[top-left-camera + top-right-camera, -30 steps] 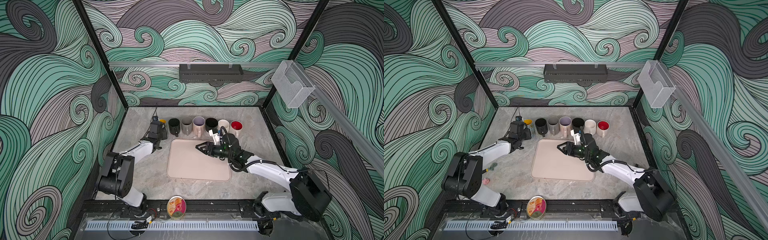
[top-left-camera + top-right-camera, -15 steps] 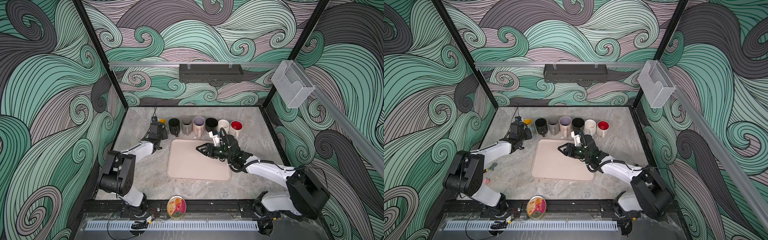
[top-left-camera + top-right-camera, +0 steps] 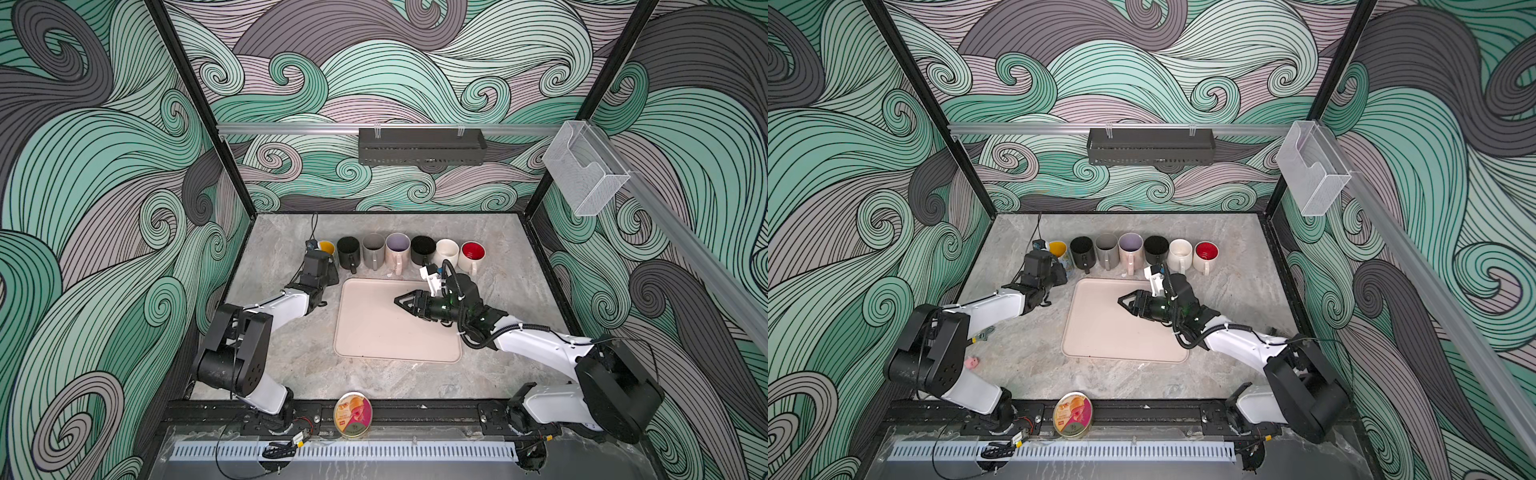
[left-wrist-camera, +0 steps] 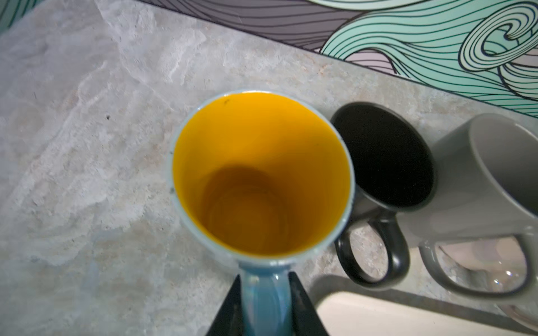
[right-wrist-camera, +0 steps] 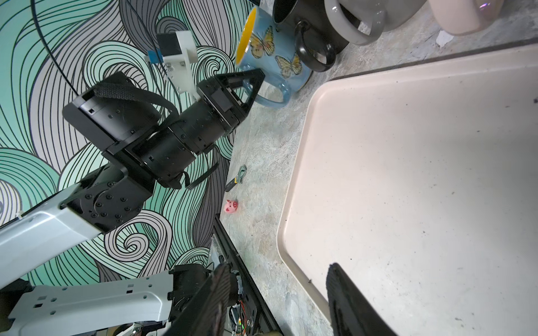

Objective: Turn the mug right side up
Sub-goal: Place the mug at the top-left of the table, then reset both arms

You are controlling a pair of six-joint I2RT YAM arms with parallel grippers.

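Blue mug (image 4: 262, 180) upright @ 9 o'clock end of mug row (image 3: 399, 251); flip looks done, only withdrawal left. Your left claw (image 4: 265, 277) straddles handle (image 5: 275, 101), can't tell if clamped; right claw (image 5: 278, 273) spread, empty.

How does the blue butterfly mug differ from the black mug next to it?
The blue butterfly mug is pale blue with a yellow inside; the black mug is black inside and out. The blue butterfly mug's handle sits between the fingers of the left gripper; the black mug's handle is free. Both stand mouth up, side by side on the table, handles toward the tray.
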